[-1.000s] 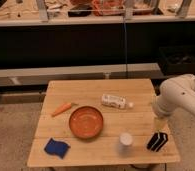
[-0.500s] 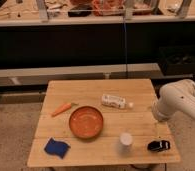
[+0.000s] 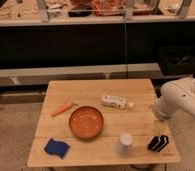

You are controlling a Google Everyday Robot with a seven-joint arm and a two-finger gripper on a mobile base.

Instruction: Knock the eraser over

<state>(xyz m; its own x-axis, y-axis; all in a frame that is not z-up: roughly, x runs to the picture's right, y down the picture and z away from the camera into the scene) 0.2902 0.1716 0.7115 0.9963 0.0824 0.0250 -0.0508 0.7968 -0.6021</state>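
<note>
One eraser [image 3: 158,143] lies slanted near the surface's [image 3: 91,90] front right corner, beside the cup [image 3: 125,143]. The claw [image 3: 160,128] hangs above, placed for toppling it; contact and grip state cannot tell.

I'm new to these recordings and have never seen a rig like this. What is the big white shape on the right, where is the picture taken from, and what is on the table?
The white shape is the robot's single arm, which sits on a mobile base. It bends down to its gripper, which hangs above the eraser, a small black block with white stripes near the table's front right corner. I cannot tell whether the two touch.

There is only one camera view. It looks down at the wooden table from the front.

Also on the table are:
- a carrot
- an orange bowl
- a white bottle lying on its side
- a white cup
- a blue sponge
</note>
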